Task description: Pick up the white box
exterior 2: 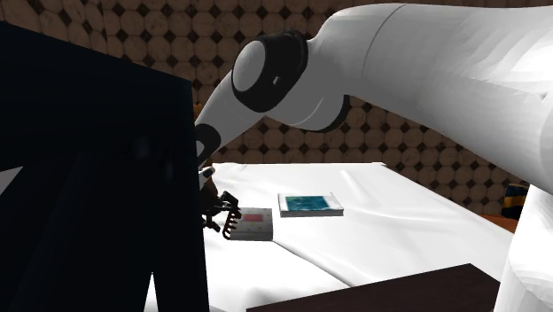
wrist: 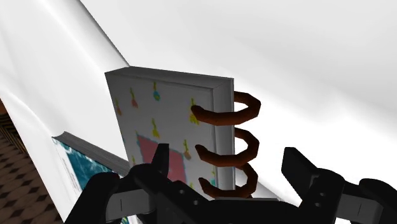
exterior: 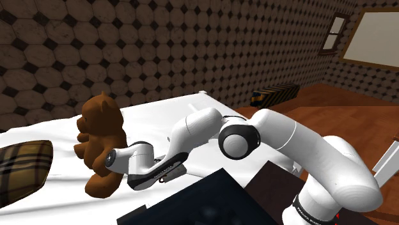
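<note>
White box (exterior 2: 257,223): lies flat on the bed (exterior 2: 399,222), near the bed edge that faces the stand (exterior 2: 89,177). It is a thin slab. The top face is white with small coloured marks and a pink patch, and brown coiled rings (wrist: 229,143) run along one side.

Shoulder view, left to right: plaid pillow (exterior: 24,165) at the bed's end, brown teddy bear (exterior: 99,144) next to it, then the arm bending low over the sheet.

Second exterior view, left to right: dark stand, the box, then a teal-covered book (exterior 2: 308,204) just beside it, with a gap between them.

Gripper (wrist: 228,153): jaws apart, poised over the ringed side of the box. No contact is seen.

Handling, as a judgement: likely light and stiff, with smooth faces that may slip. The soft sheet will give under pressure. The rings are round and could snag or roll a pad off. The best hold is across the flat side walls, clear of the rings, with the jaws sunk low because the box offers little height.
</note>
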